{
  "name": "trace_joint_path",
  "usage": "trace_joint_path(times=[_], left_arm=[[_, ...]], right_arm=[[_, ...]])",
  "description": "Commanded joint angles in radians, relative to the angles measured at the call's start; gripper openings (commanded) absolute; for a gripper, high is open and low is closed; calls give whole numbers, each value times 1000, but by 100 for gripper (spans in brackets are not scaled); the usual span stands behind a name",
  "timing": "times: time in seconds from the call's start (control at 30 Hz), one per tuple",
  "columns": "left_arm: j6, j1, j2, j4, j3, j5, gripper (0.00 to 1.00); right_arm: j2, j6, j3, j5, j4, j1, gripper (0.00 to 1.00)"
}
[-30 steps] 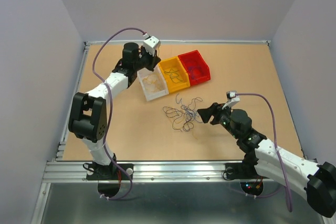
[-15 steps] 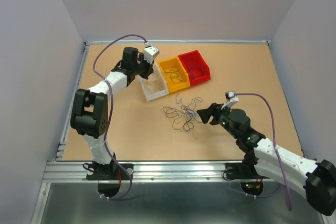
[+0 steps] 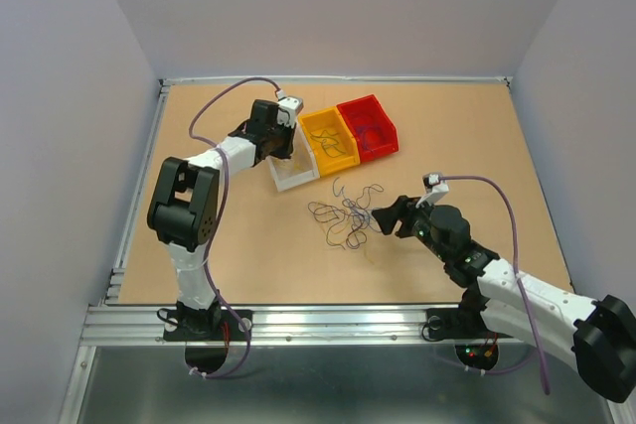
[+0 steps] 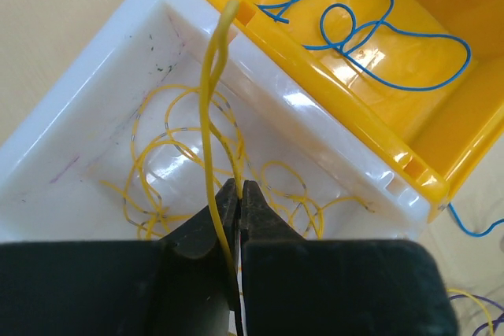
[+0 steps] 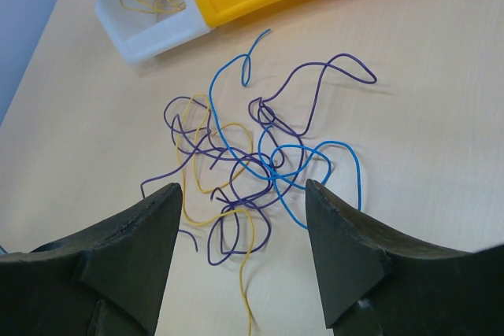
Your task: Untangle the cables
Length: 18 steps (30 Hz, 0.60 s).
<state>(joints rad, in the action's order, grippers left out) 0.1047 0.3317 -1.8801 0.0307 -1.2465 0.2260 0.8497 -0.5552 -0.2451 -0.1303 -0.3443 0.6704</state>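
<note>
The right gripper [image 3: 382, 217], jaws spread wide, hovers near the middle of the counter [image 3: 248, 235], just right of the tangled cables [image 3: 346, 217] in blue, purple and yellow. Toward the far edge, the left gripper [image 4: 239, 188] is clamped on one yellow cable [image 4: 209, 100] above the white bin [image 4: 102, 76], which holds yellow coils. The yellow bin [image 3: 343, 159] and red bin [image 3: 383, 149] sit to its right.

No readable text, labels, brands or numbers in any view, plain white bin [image 4: 71, 108], yellow bin [image 4: 409, 131] beside it, red bin [image 3: 358, 103] beyond, all unmarked
</note>
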Motion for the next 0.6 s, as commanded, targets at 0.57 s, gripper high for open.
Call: trace_joint_path(times=[0.57], left_arm=[[-51, 32, 55, -8, -57, -214, 49]], right_arm=[[6, 0, 0, 12, -61, 8, 70]])
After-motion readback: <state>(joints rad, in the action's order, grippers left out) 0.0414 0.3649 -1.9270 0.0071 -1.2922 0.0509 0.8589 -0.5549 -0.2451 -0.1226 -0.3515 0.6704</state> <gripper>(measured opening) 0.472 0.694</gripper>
